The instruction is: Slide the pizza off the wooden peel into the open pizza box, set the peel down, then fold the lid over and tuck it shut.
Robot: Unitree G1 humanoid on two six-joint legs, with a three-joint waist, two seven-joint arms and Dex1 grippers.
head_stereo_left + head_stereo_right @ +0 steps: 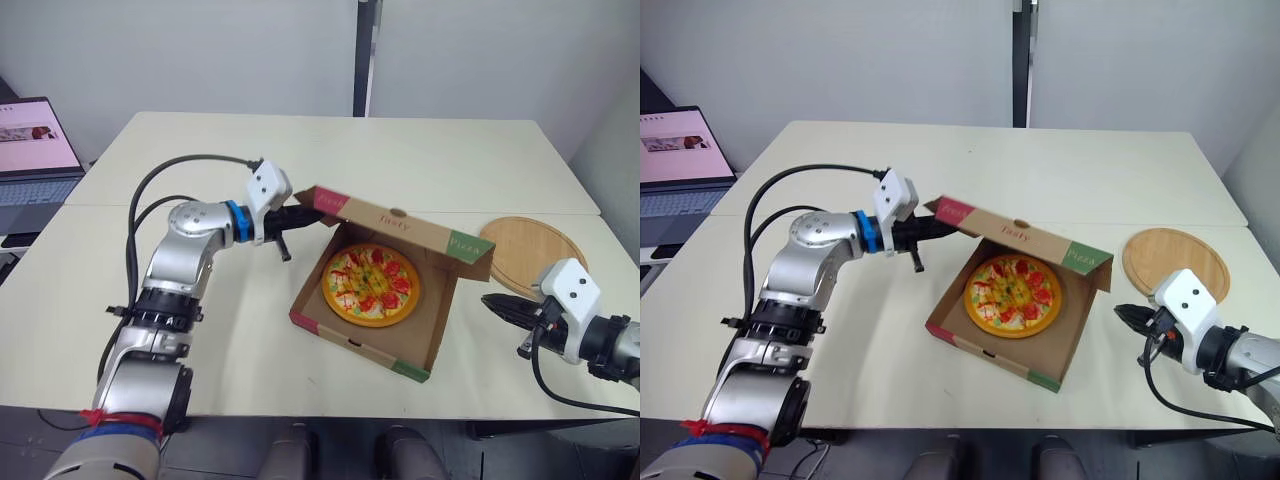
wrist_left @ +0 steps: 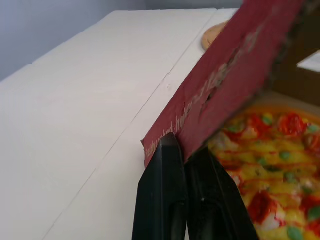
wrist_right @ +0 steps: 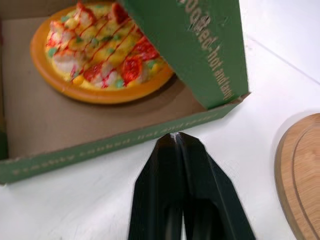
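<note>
Head views, pizza [image 1: 371, 285]: lies flat inside the pizza box [image 1: 345, 340], off the peel, close to the wall on the robot's left.
Head views, lid [image 1: 400, 225]: half raised, tilted over the far part of the box, hinged along the far side.
Head views, left gripper [image 1: 318, 215]: at 10 o'clock from the pizza, pinched on the lid's red corner.
Head views, right gripper [image 1: 1120, 313]: at 4 o'clock from the pizza, low over the table, tips near the box's right wall but apart from it.
Head views, peel [image 1: 530, 250]: flat on the table at 2 o'clock from the pizza, beside the lid's green end, close to the table's right edge.
Head views, open room: the table [image 1: 400, 150] is bare and wide at 12 o'clock beyond the lid. There is a bare strip at 9 o'clock under the left arm. The box's near corner sits close to the table's front edge.
Head views, off-table: a laptop [image 1: 35, 150] at 10 o'clock, past the table's left edge.
Left wrist view, grip: left gripper [image 2: 182, 150] fingers nearly together, with the red flap's [image 2: 225, 75] edge running down between them.
Left wrist view, extra: pizza [image 2: 270, 150] under the raised lid. A table seam runs away from the fingers, with bare tabletop on the side away from the box.
Right wrist view, grip: right gripper [image 3: 175, 137] fingers pressed together, holding nothing.
Right wrist view, edges: tips just short of the box's green wall [image 3: 100, 150]. The lid's green side flap [image 3: 200, 50] hangs over the wall's corner.
Right wrist view, extra: a white gap of table lies between the fingers and the peel's rim.
</note>
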